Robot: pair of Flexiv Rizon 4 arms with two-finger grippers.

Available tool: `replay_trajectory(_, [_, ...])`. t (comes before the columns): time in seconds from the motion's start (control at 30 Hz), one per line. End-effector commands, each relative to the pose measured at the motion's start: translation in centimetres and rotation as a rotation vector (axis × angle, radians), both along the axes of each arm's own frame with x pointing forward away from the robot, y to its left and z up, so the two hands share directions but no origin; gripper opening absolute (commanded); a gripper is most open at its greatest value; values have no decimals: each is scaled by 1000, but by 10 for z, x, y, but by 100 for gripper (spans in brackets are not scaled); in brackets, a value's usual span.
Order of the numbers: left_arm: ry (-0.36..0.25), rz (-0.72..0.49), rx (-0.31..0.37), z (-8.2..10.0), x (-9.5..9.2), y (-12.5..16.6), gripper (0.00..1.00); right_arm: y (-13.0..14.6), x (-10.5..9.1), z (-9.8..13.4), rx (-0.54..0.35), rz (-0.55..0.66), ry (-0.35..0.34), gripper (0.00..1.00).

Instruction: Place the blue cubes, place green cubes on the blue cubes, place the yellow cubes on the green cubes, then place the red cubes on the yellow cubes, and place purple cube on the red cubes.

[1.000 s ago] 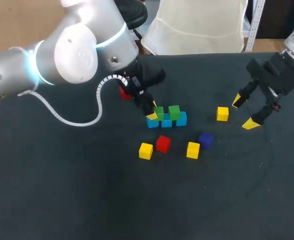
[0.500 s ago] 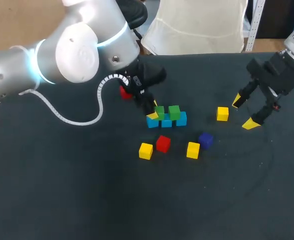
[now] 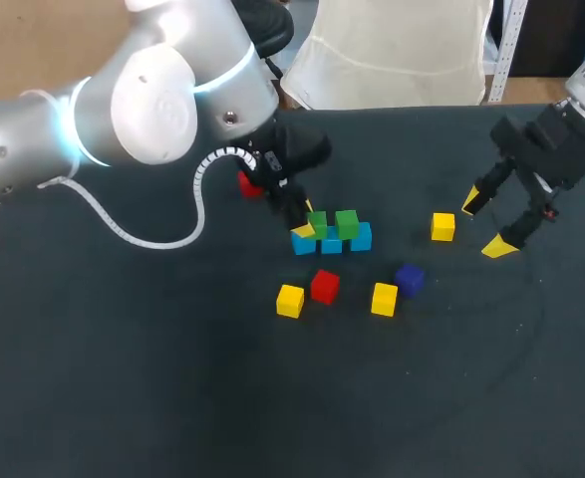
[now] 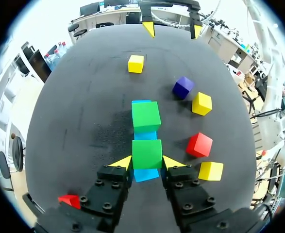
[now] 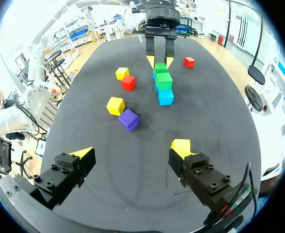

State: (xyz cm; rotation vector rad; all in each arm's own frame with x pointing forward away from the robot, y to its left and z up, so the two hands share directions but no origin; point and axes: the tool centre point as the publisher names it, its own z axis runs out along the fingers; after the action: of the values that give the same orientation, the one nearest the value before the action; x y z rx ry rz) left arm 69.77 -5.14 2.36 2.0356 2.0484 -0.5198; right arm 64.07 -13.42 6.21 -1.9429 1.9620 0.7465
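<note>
Nothing moved: left tool (image 4: 147, 163) grips green cube (image 4: 147, 152) atop blue cube (image 4: 146, 175); right tool (image 5: 132, 151) open.

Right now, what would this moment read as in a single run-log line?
stage: green layer | left gripper: shut on green cube atop blue cubes | right gripper: open, empty | purple cube: unstacked

Overall light: I see bright, even overhead room light across the dark worktop (image 3: 152, 398).
Shadows: faint and soft-edged, lying close beside the green cube (image 4: 146, 153).
Glare: mild sheen on my left arm (image 3: 152, 100)'s white shell; in my wrist views the room behind looks washed out.
</note>
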Motion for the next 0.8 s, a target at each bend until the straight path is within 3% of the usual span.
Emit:
replay_trajectory(0.03, [6, -3, 4, 0, 3, -1, 28, 0, 1, 0, 2, 2, 1, 100])
replay_trajectory(0.23, [11, -1, 3, -1, 3, -1, 36, 0, 1, 0, 2, 2, 1, 100])
replay_trajectory(0.47, [12, -3, 4, -1, 3, -1, 37, 0, 1, 0, 2, 2, 1, 100])
replay_trajectory(0.6, [14, -4, 3, -1, 3, -2, 49, 0, 1, 0, 2, 2, 1, 100])
replay_trajectory(0.63, [14, -4, 2, -1, 3, -2, 54, 0, 1, 0, 2, 2, 1, 100])
replay_trajectory(0.73, [16, -4, -2, 0, 2, -2, 95, 0, 1, 0, 2, 2, 1, 100])
replay_trajectory(0.8, [18, -3, -4, 2, 2, -1, 100, 0, 1, 0, 2, 2, 1, 100])
